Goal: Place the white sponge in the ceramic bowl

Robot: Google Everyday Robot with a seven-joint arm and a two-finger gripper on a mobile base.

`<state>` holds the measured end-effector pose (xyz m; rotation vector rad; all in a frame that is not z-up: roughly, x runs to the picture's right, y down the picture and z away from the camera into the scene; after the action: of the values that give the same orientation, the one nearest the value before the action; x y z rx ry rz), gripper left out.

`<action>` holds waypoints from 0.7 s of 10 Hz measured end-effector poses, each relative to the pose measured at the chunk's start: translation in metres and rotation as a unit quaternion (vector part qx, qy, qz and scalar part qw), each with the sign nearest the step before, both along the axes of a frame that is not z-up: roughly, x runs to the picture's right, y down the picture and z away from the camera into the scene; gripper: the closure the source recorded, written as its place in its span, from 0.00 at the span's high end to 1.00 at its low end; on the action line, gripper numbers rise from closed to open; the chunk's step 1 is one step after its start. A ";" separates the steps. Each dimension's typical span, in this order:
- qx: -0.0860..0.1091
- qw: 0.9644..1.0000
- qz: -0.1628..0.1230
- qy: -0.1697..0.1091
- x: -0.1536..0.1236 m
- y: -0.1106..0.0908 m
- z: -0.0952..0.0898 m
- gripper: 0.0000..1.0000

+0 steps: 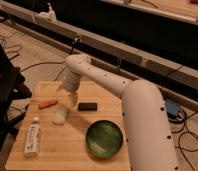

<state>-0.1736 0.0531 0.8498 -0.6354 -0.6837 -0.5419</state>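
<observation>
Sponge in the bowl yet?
Out: white sponge lies on the table, left of the ceramic bowl; gripper hangs close by.

The ceramic bowl (104, 139) is seen glazed glossy green, the white sponge (60, 116) matt, the table (67, 150) pale wood, and the gripper (72, 97), held near the sponge, smooth and pale.
</observation>
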 end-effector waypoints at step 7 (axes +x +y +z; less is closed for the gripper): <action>-0.072 0.996 -0.052 -0.023 -0.040 0.084 0.031 0.80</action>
<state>-0.2139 0.1372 0.8809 -0.7984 -0.7399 -0.6093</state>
